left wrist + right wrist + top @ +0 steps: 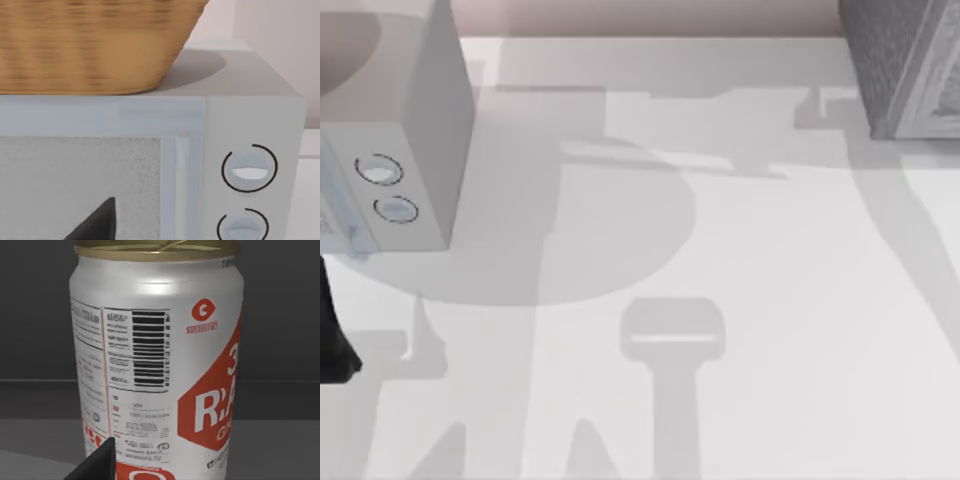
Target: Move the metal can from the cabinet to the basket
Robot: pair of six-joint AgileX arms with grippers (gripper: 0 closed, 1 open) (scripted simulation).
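The metal can (155,355) stands upright very close in the right wrist view. It has a dull gold lid and a white label with red patches, a barcode and small print. Dark grey walls and a grey floor surround it. A dark tip of my right gripper (97,462) juts up just in front of the can's lower part. The cabinet (905,65), grey-speckled with a paler front, sits at the table's far right corner. The woven basket (90,45) rests on top of a white box. A dark tip of my left gripper (97,222) faces that box's front.
The white box with two round dials (395,130) stands at the table's far left, its dials (249,167) close in the left wrist view. A dark piece of my left arm (332,330) shows at the left edge. Arm shadows cross the white table (770,300).
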